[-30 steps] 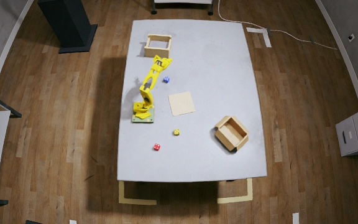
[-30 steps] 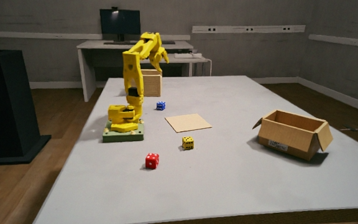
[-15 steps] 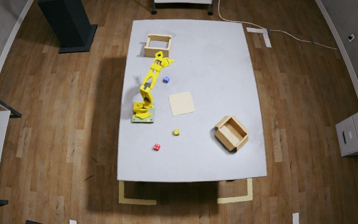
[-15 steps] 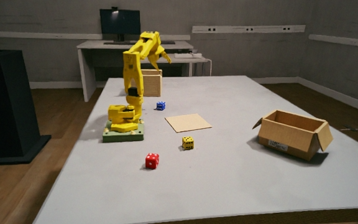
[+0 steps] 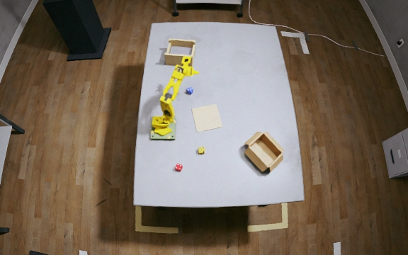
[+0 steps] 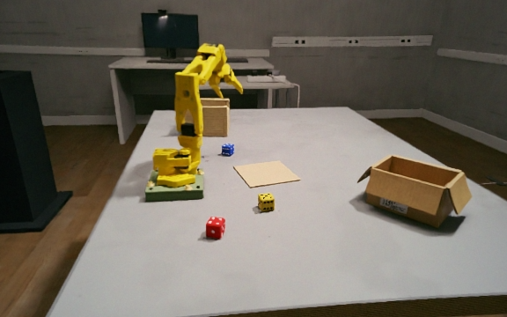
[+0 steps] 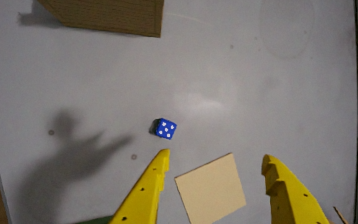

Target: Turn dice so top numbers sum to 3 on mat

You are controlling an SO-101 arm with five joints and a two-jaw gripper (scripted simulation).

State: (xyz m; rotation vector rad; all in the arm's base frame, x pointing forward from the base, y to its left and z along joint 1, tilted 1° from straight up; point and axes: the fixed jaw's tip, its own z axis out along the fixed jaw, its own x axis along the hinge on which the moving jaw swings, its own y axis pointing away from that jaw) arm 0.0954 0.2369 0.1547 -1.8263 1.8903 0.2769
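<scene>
The blue die (image 5: 189,91) (image 6: 227,150) (image 7: 165,129) lies flat on the table behind the mat, five pips up in the wrist view. The yellow die (image 5: 201,150) (image 6: 266,202) lies flat in front of the mat; its top appears to show five. The red die (image 5: 178,167) (image 6: 215,227) lies flat farther front-left; its top appears to show four. The square beige mat (image 5: 207,118) (image 6: 267,173) (image 7: 212,187) bears no die. My gripper (image 6: 231,94) (image 7: 216,154) is open and empty, high above the table beyond the blue die in the exterior view.
A wooden frame box (image 5: 172,59) (image 6: 216,121) (image 7: 115,17) stands at the back left, near the raised arm. An open cardboard box (image 5: 255,157) (image 6: 399,189) stands at the right. The green arm base (image 5: 163,137) (image 6: 174,194) is left of the mat.
</scene>
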